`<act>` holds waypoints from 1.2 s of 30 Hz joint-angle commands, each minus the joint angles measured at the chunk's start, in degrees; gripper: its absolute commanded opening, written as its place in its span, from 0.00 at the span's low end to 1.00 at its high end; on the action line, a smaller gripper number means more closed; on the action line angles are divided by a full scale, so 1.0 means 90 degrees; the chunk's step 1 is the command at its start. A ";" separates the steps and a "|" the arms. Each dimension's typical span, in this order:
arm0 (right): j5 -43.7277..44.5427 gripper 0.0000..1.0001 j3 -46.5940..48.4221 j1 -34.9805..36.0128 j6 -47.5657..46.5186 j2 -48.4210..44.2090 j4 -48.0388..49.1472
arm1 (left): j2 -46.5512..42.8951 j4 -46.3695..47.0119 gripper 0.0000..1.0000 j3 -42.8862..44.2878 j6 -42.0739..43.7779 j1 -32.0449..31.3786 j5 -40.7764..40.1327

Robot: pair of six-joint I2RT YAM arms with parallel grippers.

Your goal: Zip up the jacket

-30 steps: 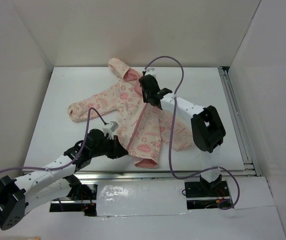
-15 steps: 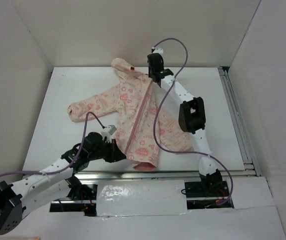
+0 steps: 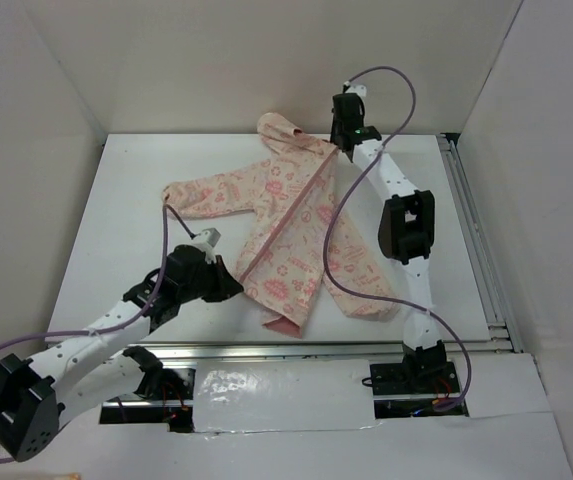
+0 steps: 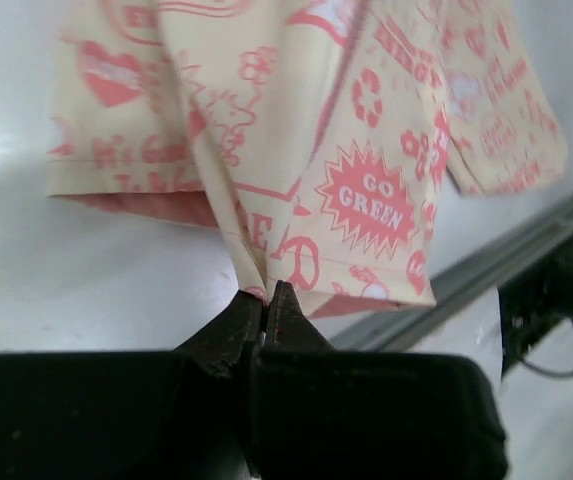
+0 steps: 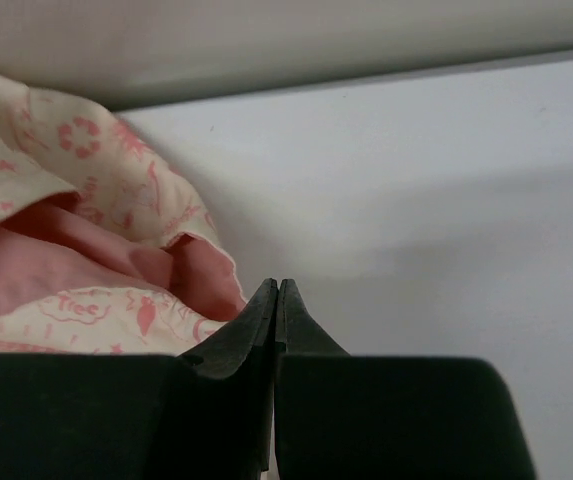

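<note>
The jacket (image 3: 266, 190), cream with pink print, lies slanted on the white table with its hood (image 3: 288, 133) toward the back wall. Its pink zipper (image 3: 288, 215) runs as one line from collar to hem, both fronts meeting along it. My left gripper (image 3: 236, 287) is shut on a fold of the hem (image 4: 256, 270) at the zipper's lower end; the left wrist view shows the pinched fabric at the left gripper (image 4: 266, 290). My right gripper (image 3: 342, 150) sits at the collar, shut. In the right wrist view the right gripper (image 5: 277, 283) touches the salmon lining (image 5: 56, 260); nothing shows between its tips.
A metal rail (image 3: 471, 230) runs along the table's right edge and another (image 4: 496, 265) along the near edge. White walls close in the back and sides. Purple cables (image 3: 326, 255) loop over the jacket's right sleeve (image 3: 361, 290).
My right arm swung up and right toward the back wall, and the jacket's collar end followed, pulling the jacket straighter and to the right. My left gripper kept its hold on the hem.
</note>
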 commanded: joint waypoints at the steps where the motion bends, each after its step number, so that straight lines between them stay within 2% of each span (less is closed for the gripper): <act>1: 0.0741 0.00 0.0213 -0.0785 -0.0072 -0.1009 0.1083 | 0.0314 -0.0917 0.00 0.0562 0.0249 0.0529 -0.0218; 3: 0.0553 0.00 -0.0048 -0.0970 0.0182 -0.1359 0.0906 | 0.0461 -0.0831 0.00 0.1058 0.0588 0.1035 -0.0035; 6: 0.0582 0.00 -0.0789 -0.1069 0.0155 -0.2042 0.1276 | 0.0568 -0.0742 0.00 0.1792 0.0990 0.1524 0.0152; 10: 0.0611 0.00 -0.1241 -0.1147 0.0037 -0.2835 0.1384 | 0.0559 -0.0674 0.00 0.2621 0.1517 0.1731 0.0269; 14: 0.0427 0.00 -0.1738 -0.1244 -0.0080 -0.3509 0.1424 | 0.0559 -0.0703 0.00 0.2839 0.1724 0.1780 0.0358; 18: 0.0260 0.00 -0.2159 -0.1429 0.0027 -0.3501 0.1286 | 0.1095 -0.0460 0.00 0.2858 0.1773 0.2043 0.0582; 23: -0.0043 0.00 -0.2755 -0.1664 0.0329 -0.2946 0.1209 | 0.2734 -0.0400 0.00 0.2994 0.1500 0.2834 0.1108; 25: -0.0005 0.13 -0.2687 -0.1848 0.0563 -0.2525 0.0936 | 0.3399 -0.0420 0.00 0.3141 0.1333 0.2981 0.1197; 26: 0.0054 0.22 -0.2649 -0.1879 0.0622 -0.2398 0.0732 | 0.3546 -0.0468 0.00 0.3257 0.1285 0.3039 0.1188; 27: 0.0055 0.44 -0.2552 -0.1947 0.0710 -0.2204 0.0624 | 0.3779 -0.0546 0.11 0.3336 0.1255 0.3079 0.1168; 28: 0.0055 0.53 -0.2522 -0.1967 0.0749 -0.2153 0.0536 | 0.3859 -0.0653 0.27 0.3433 0.1226 0.3098 0.1168; 29: -0.0013 0.57 -0.2541 -0.1987 0.0779 -0.2162 0.0457 | 0.3889 -0.0751 0.39 0.3560 0.1274 0.3099 0.1168; 30: -0.0043 0.66 -0.2618 -0.1977 0.0789 -0.2279 0.0457 | 0.3831 -0.0781 0.99 0.3600 0.1275 0.3089 0.1197; 31: -0.0072 0.67 -0.2706 -0.1977 0.0789 -0.2405 0.0505 | 0.3753 -0.0829 0.99 0.3629 0.1304 0.3079 0.1236; 32: -0.0266 0.79 -0.2939 -0.1958 0.0741 -0.2561 0.0641 | 0.3501 -0.0859 0.99 0.3649 0.1352 0.3079 0.1265; 34: -0.0491 0.82 -0.3204 -0.1928 0.0740 -0.3127 0.0846 | 0.3149 -0.0840 0.99 0.3543 0.1372 0.3069 0.1246; 35: -0.0666 0.99 -0.3398 -0.1938 0.0817 -0.3526 0.0867 | 0.2751 -0.0859 0.99 0.3503 0.1372 0.3060 0.1246; 36: -0.0755 1.00 -0.3477 -0.1938 0.0838 -0.3723 0.0857 | 0.2563 -0.0898 0.99 0.3464 0.1363 0.3060 0.1246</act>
